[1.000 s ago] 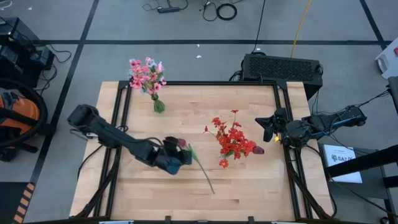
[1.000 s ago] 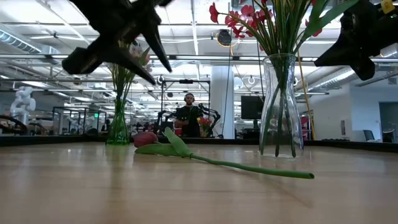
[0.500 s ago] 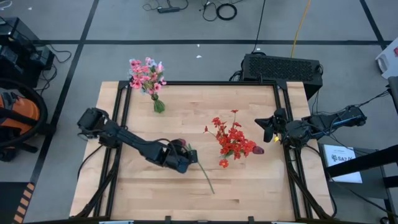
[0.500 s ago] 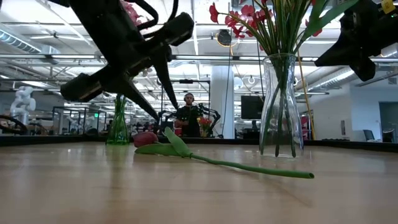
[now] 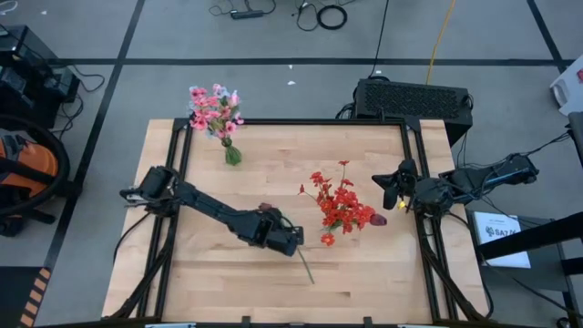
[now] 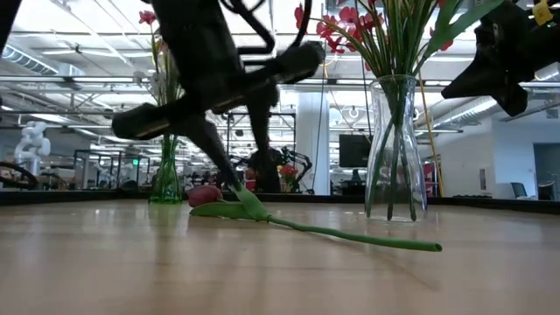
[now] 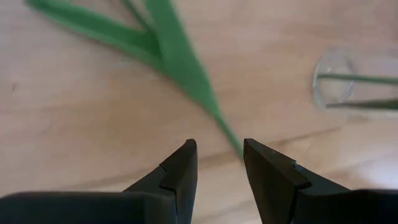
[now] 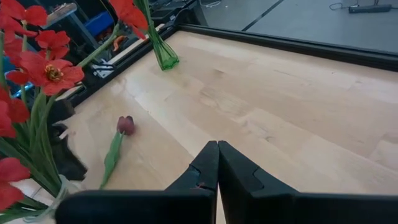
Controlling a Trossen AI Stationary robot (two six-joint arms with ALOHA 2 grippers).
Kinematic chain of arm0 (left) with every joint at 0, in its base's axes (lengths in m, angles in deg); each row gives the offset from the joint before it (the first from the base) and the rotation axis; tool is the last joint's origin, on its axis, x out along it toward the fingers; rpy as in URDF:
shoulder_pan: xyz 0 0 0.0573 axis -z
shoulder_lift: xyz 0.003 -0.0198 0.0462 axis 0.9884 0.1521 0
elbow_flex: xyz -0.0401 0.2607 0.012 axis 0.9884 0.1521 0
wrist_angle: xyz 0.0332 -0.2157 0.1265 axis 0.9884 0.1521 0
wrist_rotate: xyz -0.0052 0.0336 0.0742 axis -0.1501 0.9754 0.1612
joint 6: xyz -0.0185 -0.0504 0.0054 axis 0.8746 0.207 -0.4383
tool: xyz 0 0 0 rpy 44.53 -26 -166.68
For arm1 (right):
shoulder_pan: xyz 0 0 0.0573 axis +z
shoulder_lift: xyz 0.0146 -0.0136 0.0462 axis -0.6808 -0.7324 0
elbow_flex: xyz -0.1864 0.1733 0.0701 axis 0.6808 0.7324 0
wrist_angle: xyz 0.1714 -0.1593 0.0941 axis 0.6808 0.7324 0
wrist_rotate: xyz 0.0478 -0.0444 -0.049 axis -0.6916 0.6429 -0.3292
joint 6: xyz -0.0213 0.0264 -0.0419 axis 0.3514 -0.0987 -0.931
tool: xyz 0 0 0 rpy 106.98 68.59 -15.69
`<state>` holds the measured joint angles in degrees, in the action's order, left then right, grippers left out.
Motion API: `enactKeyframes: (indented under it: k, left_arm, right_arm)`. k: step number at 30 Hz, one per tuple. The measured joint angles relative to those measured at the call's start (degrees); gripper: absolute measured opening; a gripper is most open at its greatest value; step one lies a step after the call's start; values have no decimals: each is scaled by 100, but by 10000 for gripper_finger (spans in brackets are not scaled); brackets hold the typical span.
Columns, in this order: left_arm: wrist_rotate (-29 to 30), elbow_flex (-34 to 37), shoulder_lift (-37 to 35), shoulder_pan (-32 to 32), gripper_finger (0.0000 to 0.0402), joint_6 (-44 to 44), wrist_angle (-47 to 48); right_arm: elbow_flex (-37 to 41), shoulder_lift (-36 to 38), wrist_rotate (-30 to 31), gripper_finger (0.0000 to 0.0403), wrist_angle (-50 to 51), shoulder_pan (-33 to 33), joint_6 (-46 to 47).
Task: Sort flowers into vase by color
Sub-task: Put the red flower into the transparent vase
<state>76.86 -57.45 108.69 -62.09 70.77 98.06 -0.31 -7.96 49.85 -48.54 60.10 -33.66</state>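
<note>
**One tulip left on the counter, both vases already filled**

Fingers of the left gripper [image 5: 293,242] stand parted over the stem of a lone dark-red tulip [image 5: 265,210], with nothing between them yet. From above, that flower lies flat on the counter [image 5: 364,282], its bloom behind the fingers toward the arm's base and its stem [image 5: 305,267] running out past them. A red bunch [image 5: 342,205] stands in its vase just beyond the fingers, and a pink bunch [image 5: 215,111] fills a second vase at the counter's far corner. The right gripper [image 5: 393,188] waits at the counter's edge, well apart from the tulip, its fingers clenched on nothing.

At counter height, the left arm comes down over the tulip bloom [image 6: 205,195] and leaves. The stem [image 6: 367,237] lies flat on the wood, so no lift has begun. The clear vase [image 6: 394,149] stands close behind it, and a green vase [image 6: 165,182] sits farther back.

On the left wrist, one finger [image 7: 176,172] sits on either side of the green stem [image 7: 211,109], open and not touching it; the clear vase's base [image 7: 333,86] is near.

On the right wrist, its fingers [image 8: 214,163] are pressed together, with the tulip [image 8: 125,125] far ahead.

By my reading, sorting is nearly finished: this last tulip needs grasping and placing, probably with the reds.
</note>
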Motion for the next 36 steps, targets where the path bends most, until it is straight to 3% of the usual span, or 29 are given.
enactKeyframes:
  k: [3,21,30,36]
  left_arm:
    - [-21,-77,83,-108,136,-43,342]
    - [-491,-108,551,-318,136,-367,-168]
    - [-575,-97,519,-339,136,-2031,-34]
    - [-706,-94,514,-350,136,-2418,-1]
  right_arm:
    - [0,-84,-6,0,-2,0,94]
    - [0,-206,-16,0,10,4,113]
    - [0,-206,-94,0,83,3,113]
    - [0,-206,-165,0,142,2,206]
